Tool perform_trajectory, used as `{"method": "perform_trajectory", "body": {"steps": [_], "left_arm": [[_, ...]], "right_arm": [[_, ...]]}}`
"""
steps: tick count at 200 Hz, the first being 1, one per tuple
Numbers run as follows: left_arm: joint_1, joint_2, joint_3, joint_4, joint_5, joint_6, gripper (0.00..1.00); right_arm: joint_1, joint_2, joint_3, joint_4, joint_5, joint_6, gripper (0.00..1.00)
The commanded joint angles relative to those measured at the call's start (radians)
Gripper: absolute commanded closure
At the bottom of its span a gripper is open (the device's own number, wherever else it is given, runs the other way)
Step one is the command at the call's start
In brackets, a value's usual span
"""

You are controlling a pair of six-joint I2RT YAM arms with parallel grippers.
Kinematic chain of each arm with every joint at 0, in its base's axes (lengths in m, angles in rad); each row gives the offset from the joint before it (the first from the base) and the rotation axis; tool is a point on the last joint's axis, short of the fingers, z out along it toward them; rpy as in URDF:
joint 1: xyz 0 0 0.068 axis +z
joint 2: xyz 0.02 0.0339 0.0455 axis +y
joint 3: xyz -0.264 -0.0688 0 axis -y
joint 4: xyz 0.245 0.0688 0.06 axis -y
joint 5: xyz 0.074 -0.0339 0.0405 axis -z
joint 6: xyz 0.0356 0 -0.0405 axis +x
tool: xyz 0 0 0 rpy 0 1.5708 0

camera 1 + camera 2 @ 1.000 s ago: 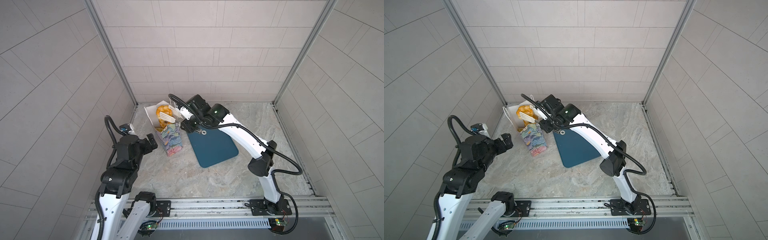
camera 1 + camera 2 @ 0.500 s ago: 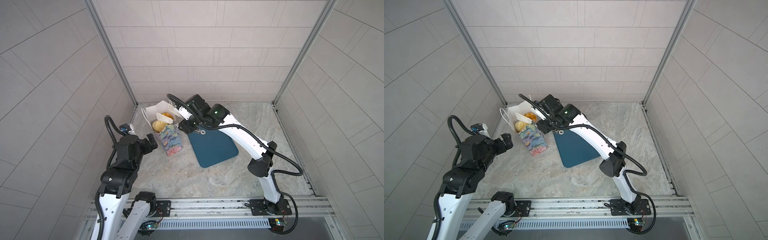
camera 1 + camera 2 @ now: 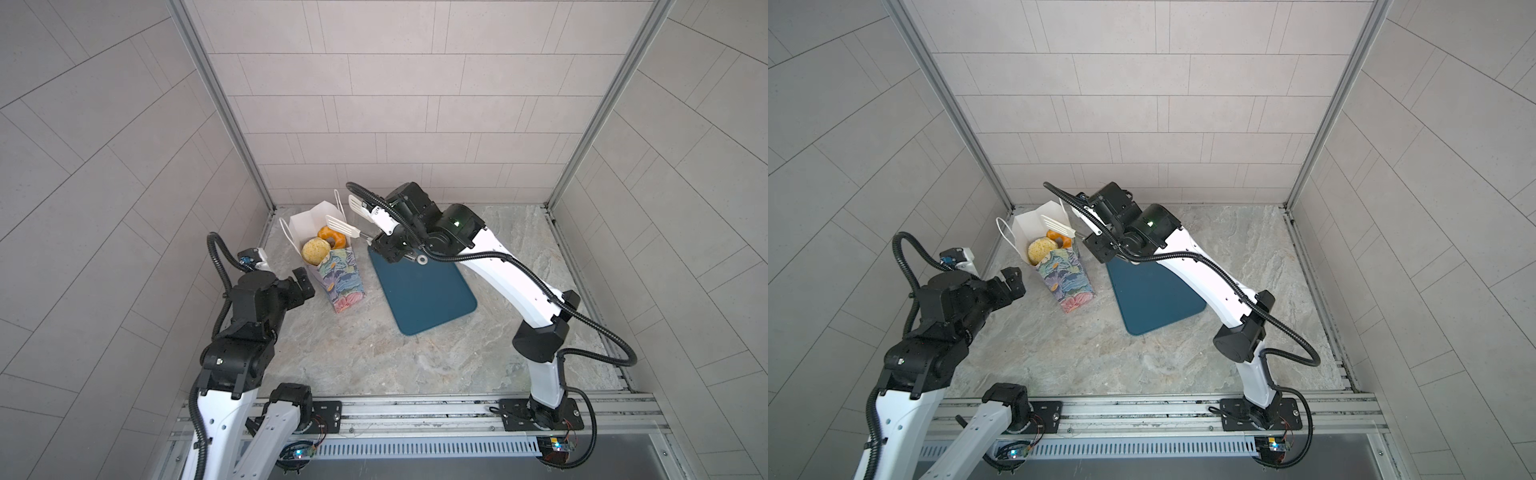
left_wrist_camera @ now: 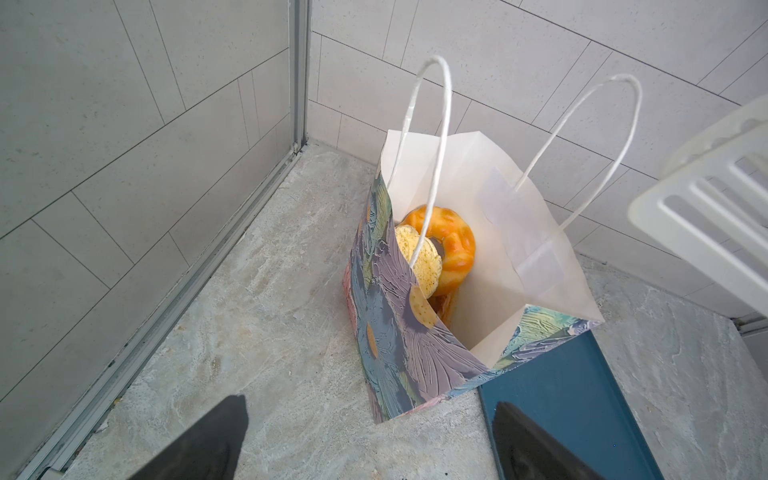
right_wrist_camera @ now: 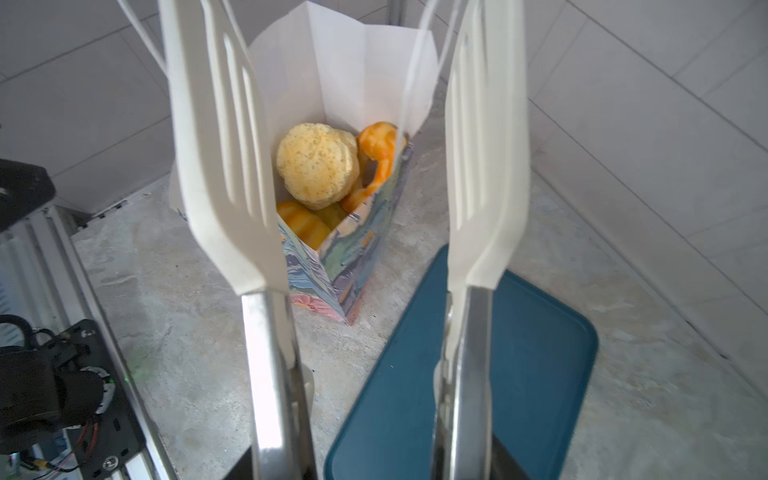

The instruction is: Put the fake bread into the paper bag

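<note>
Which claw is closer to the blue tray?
Right. The right claw, holding the tongs, hangs over the far end of the blue tray; the left claw sits to the left of the paper bag.

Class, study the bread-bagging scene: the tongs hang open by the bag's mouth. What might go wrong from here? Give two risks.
1. The white slotted plastic tongs, held in the right tool, stand close to the white cord handles of the floral paper bag. Pulling away might snag one and tip the bag, since the open left tool is not touching it.
2. The round speckled yellow bun sits high near the bag's rim; a jolt could roll it out.
</note>
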Motion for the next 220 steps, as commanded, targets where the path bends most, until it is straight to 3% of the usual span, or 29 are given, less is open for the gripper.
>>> {"method": "perform_trajectory", "body": {"steps": [1,36,102,167,220], "left_arm": [[-0.005,-0.011,0.000,-0.008,-0.010,-0.016,0.00],[-0.005,-0.019,-0.014,0.001,-0.009,-0.024,0.00],[-0.004,-0.032,-0.014,-0.005,-0.028,-0.030,0.00],[-0.005,-0.034,-0.018,-0.005,-0.030,-0.038,0.00],[-0.005,-0.047,-0.020,-0.020,-0.044,-0.033,0.00]], "right_arm": [[-0.005,-0.117,-0.101,0.004,0.197,-0.046,0.42],[-0.076,-0.283,-0.430,0.134,0.377,-0.055,0.41],[-0.379,-0.526,-0.984,0.384,0.438,0.060,0.40],[-0.560,-0.510,-1.217,0.494,0.394,0.221,0.40],[-0.595,-0.415,-1.262,0.566,0.352,0.306,0.40]]}}
